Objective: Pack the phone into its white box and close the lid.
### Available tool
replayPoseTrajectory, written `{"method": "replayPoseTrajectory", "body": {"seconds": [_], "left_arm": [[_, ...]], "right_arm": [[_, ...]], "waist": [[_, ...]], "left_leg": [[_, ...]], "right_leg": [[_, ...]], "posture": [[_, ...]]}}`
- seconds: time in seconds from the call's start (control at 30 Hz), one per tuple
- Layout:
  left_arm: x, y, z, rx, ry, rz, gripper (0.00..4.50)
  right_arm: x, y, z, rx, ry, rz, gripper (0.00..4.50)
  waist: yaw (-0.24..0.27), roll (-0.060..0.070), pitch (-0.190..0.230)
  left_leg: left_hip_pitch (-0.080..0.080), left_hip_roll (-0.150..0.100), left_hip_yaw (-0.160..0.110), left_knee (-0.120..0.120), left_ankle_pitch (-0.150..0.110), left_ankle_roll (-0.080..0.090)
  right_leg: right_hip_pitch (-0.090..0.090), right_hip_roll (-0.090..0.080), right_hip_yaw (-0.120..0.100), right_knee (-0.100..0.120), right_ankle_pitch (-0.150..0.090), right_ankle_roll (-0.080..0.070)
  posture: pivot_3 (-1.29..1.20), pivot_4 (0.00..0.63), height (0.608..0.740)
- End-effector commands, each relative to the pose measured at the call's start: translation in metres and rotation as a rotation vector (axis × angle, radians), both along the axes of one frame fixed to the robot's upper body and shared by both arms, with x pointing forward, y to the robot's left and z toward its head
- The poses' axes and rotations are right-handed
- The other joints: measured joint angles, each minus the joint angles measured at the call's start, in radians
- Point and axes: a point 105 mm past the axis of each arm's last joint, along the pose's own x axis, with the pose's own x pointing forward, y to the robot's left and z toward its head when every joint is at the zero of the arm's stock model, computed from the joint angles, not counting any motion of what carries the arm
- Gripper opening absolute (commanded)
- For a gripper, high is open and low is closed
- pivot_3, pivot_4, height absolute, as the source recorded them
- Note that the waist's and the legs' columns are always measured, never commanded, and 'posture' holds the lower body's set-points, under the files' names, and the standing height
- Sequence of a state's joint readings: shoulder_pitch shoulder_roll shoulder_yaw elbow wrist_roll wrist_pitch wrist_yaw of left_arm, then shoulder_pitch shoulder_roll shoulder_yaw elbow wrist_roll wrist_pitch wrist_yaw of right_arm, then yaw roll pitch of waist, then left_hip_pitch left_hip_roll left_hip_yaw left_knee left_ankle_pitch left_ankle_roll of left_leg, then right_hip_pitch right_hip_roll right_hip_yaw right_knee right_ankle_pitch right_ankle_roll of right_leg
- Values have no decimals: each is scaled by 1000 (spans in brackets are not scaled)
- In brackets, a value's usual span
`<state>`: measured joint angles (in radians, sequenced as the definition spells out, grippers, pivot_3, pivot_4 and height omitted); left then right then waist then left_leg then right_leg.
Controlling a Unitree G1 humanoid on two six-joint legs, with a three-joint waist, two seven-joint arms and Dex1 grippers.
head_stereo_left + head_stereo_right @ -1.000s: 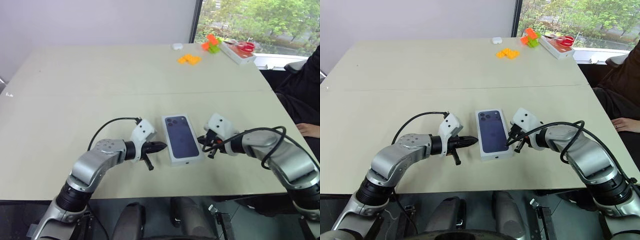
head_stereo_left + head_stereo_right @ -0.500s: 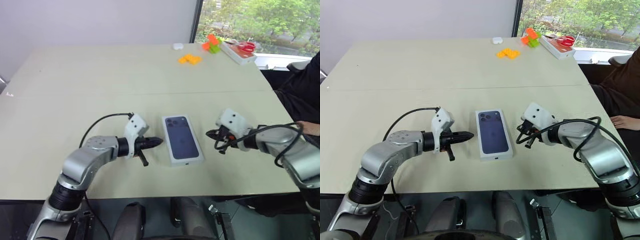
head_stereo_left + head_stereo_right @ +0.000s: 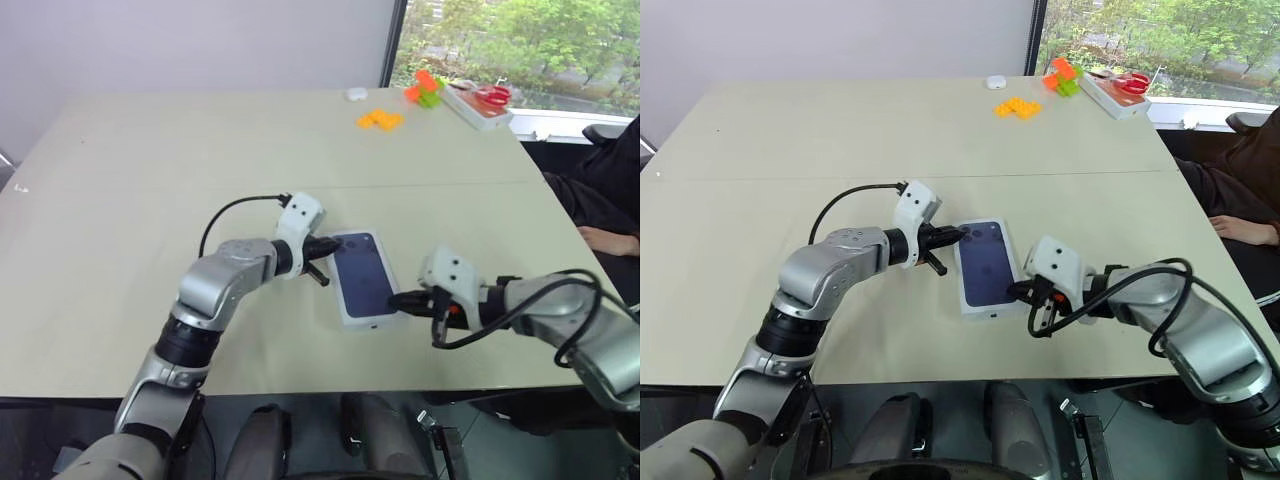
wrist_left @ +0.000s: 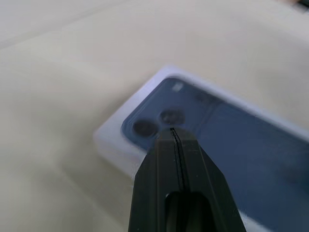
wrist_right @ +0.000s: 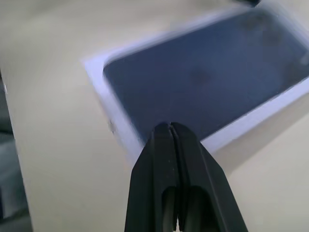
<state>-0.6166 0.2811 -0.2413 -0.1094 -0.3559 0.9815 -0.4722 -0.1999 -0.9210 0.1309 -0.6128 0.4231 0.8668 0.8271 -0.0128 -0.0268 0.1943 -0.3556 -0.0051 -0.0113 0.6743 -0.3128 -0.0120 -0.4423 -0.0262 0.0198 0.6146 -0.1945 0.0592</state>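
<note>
Both pairs of my jaws were pressed together, gripping nothing. My left gripper [image 3: 328, 246] sat at the far left corner of the lid [image 3: 362, 279], tip over the printed camera cluster; whether it touched the surface I could not determine. My right gripper [image 3: 398, 299] sat at the near right corner of the same lid, tip at the white rim, contact likewise undetermined.

The lid lay printed face up on the table [image 3: 200, 170], covering the white box, which was hidden beneath it; the phone could not be seen, presumably concealed inside. In the left wrist view the printed lenses were blurred and the lid [image 4: 203, 125] ran out of frame. In the right wrist view one end of the lid [image 5: 193, 77] was cut off.

Compared with a second earlier, my left gripper had advanced from beside the lid's left edge to its far corner, and my right had drawn back from the lid's right side to its near corner. The lid now lay slightly skewed.

Farther off lay orange blocks [image 3: 379, 119], a small white object [image 3: 354, 93] and a white tray [image 3: 478, 105] near the window. A person's hand [image 3: 603, 239] showed at the table's right edge.
</note>
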Motion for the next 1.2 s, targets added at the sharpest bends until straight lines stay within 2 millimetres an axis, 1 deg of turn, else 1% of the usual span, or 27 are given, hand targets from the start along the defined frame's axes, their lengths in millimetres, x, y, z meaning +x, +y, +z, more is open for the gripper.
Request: {"method": "replayPoseTrajectory", "body": {"seconds": [0.03, 0.17, 0.27, 0.33, 0.4, 0.47, 0.53, 0.57, 0.63, 0.67, 0.7, 0.77, 0.83, 0.93, 1.0, 1.2], "left_arm": [[-4, -3, -13, 87, 29, -21, 0], [-9, -1, -26, 122, 75, -22, 0], [-9, 2, -28, 123, 80, -8, 0], [-7, 6, -23, 91, 55, 13, 0], [1, 14, -5, -1, -23, 58, 0], [11, 40, 26, -107, -173, 158, 0], [14, 60, 38, -139, -241, 222, 0], [15, 67, 37, -134, -246, 248, 0], [15, 105, 40, -135, -276, 353, 0], [13, 128, 40, -137, -280, 416, 0], [10, 146, 39, -129, -287, 458, 0], [1, 172, 33, -88, -285, 506, 0], [-3, 184, 30, -63, -281, 517, 0], [-17, 203, 22, -44, -255, 551, 0], [-24, 208, 18, -20, -246, 559, 0], [-37, 221, 17, 1, -246, 596, 0]], "right_arm": [[-3, -2, -11, -58, 7, -8, 45], [-6, -5, -19, -85, 26, -15, 45], [-1, -5, -16, -78, 6, -32, 45], [5, -5, -9, -56, -32, -47, 45], [17, -6, 4, -10, -103, -95, 45], [43, -16, 26, 71, -229, -229, 45], [57, -23, 39, 122, -312, -312, 45], [62, -27, 41, 125, -339, -342, 45], [78, -45, 45, 144, -372, -454, 45], [87, -57, 45, 171, -371, -525, 45], [93, -65, 45, 193, -367, -572, 45], [98, -72, 44, 224, -366, -603, 45], [100, -70, 43, 239, -365, -599, 45], [104, -68, 39, 270, -347, -576, 45], [105, -63, 38, 289, -338, -550, 45], [106, -48, 33, 311, -313, -476, 45]], "waist": [[1, 0, 0], [1, -1, -2], [1, -2, -4], [-1, -3, -5], [-3, -3, -5], [-8, -3, -4], [-5, -3, -4], [-2, -3, -4], [0, -3, -4], [-2, -3, -4], [-2, -2, -3], [-1, -2, -3], [1, -2, -3], [3, -2, -3], [-1, -2, -3], [-2, -2, -3]], "left_leg": [[0, 0, 0, 1, 0, 0], [1, 1, 0, 5, 0, 0], [2, 1, -1, 5, -2, 2], [2, 1, -1, 5, -2, 3], [2, 1, -2, 5, -2, 3], [1, 2, -3, 6, -2, 3], [1, 2, -2, 6, -2, 3], [0, 2, -2, 7, -2, 3], [-1, 2, -2, 7, -2, 3], [-1, 2, -2, 7, -2, 3], [-1, 2, -2, 6, -2, 3], [-1, 2, -1, 6, -3, 4], [-2, 2, -1, 6, -3, 4], [-3, 1, 0, 7, -3, 4], [-2, 2, 0, 7, -3, 4], [-1, 3, 0, 7, -3, 4]], "right_leg": [[0, 0, 0, 0, 0, 0], [4, -1, 0, 0, -2, -3], [10, -1, -1, -1, -3, -3], [10, -1, -1, -1, -3, -3], [10, -1, -1, -1, -3, -3], [9, -1, 0, -1, -2, -3], [5, 0, 1, 1, -2, -4], [2, 0, 1, 2, -1, -4], [0, 0, 0, 3, 3, -4], [0, 0, 0, 3, 3, -4], [0, 0, 1, 2, 3, -4], [0, -1, 1, 1, 3, -5], [0, -2, 2, 0, 3, -5], [0, -3, 1, 0, 3, -5], [1, -3, 2, -1, 3, -5], [1, -2, 2, 0, 2, -7]], "posture": [[0, 150, 740], [0, 150, 740], [0, 150, 740], [0, 150, 740], [0, 150, 740], [0, 150, 740], [0, 150, 740], [0, 150, 740], [0, 150, 740], [0, 150, 740], [0, 150, 740], [0, 150, 740], [0, 150, 740], [0, 150, 740], [0, 150, 740], [0, 150, 740]]}}
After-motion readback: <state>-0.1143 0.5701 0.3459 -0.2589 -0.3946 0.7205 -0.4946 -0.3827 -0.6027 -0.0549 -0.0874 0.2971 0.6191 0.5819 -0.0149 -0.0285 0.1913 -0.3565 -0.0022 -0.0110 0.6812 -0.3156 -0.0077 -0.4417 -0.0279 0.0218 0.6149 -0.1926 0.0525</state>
